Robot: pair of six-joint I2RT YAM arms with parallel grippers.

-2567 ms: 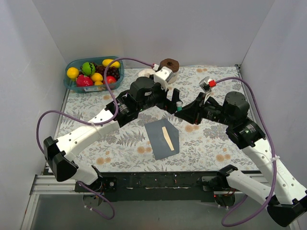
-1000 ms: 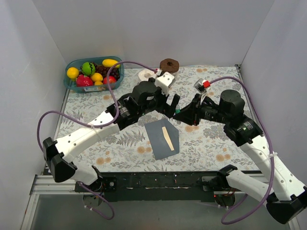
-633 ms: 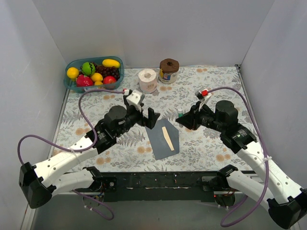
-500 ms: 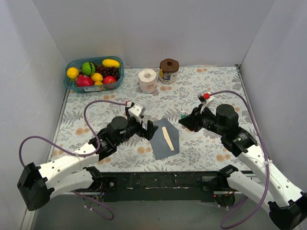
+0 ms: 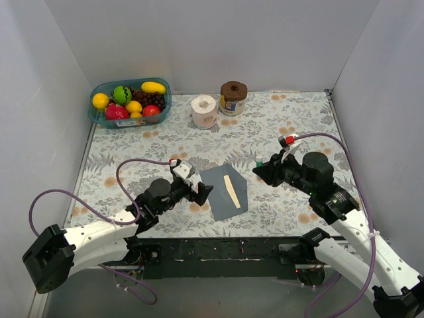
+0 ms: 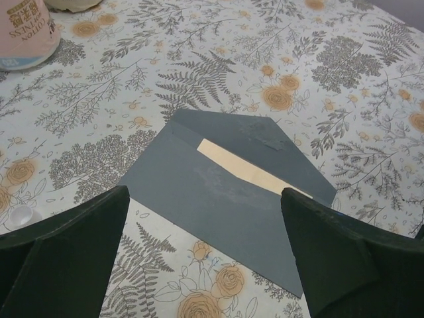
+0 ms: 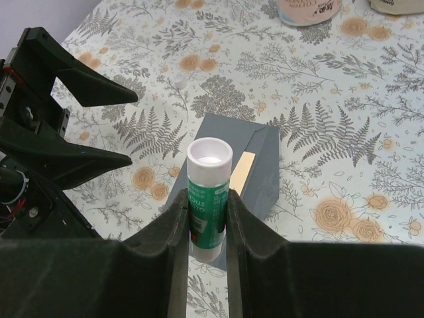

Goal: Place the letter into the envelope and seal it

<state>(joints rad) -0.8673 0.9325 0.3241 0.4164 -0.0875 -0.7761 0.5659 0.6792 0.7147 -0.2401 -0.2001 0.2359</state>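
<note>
The dark grey envelope (image 5: 224,193) lies flat near the table's front, seen in the left wrist view as envelope (image 6: 212,199) and in the right wrist view as envelope (image 7: 260,165). Only a narrow cream strip of the letter (image 5: 230,190) shows between flap and pocket, also visible as the letter (image 6: 252,173) and the letter (image 7: 242,171). My left gripper (image 5: 203,192) sits low just left of the envelope, jaws wide open and empty (image 6: 205,265). My right gripper (image 5: 260,170), right of the envelope, is shut on an uncapped green-and-white glue stick (image 7: 209,192).
A blue tub of toy fruit (image 5: 129,101) stands at the back left. A paper roll (image 5: 204,110) and a brown-lidded jar (image 5: 232,97) stand at the back middle. A small white cap (image 6: 20,214) lies on the floral cloth, left of the envelope.
Both arms have drawn back toward the near edge and lower. The left gripper came from beyond the envelope to its left side. The right gripper kept hold of the glue stick. The envelope stayed put.
</note>
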